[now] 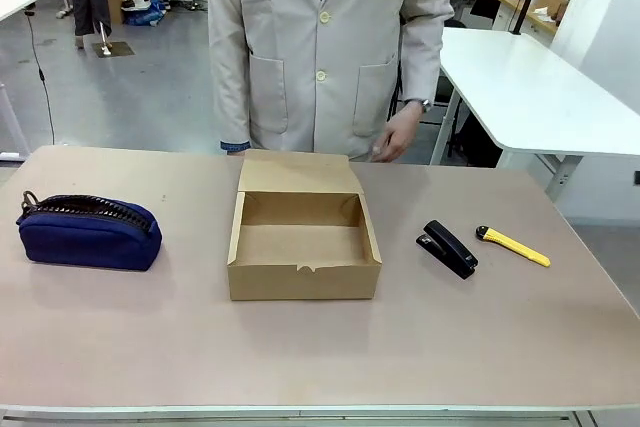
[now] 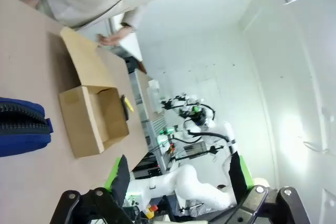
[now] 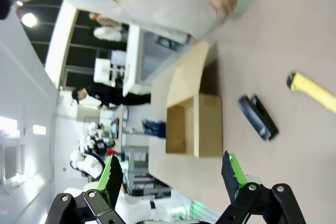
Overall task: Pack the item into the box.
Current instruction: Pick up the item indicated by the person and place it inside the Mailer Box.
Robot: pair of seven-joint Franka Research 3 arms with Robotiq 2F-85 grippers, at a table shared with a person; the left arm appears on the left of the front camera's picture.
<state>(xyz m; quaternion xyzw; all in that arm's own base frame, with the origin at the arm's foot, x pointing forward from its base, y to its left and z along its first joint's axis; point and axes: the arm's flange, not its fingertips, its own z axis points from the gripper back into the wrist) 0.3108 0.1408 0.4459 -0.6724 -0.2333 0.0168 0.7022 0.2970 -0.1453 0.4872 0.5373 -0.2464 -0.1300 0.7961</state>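
Observation:
The item (image 1: pixel 512 246), a slim yellow stick with a dark end, lies on the table's right side, just right of a black stapler (image 1: pixel 447 248). At mid-table stands the box (image 1: pixel 300 282), open and empty, its lid flap laid back toward the person. In the left wrist view my left gripper (image 2: pixel 178 174) is open, high off the table, with the box (image 2: pixel 79 127) far ahead. My right gripper (image 3: pixel 172 174) is open too, above the table, and the item (image 3: pixel 312 90) and the box (image 3: pixel 210 124) lie well beyond its green pads (image 3: pixel 232 169).
A navy zip pouch (image 1: pixel 88 232) rests at the table's left. A person in a pale coat stands at the far edge, one hand (image 1: pixel 398 137) hanging just behind the box's lid. A white table (image 1: pixel 530 87) stands beyond at the right.

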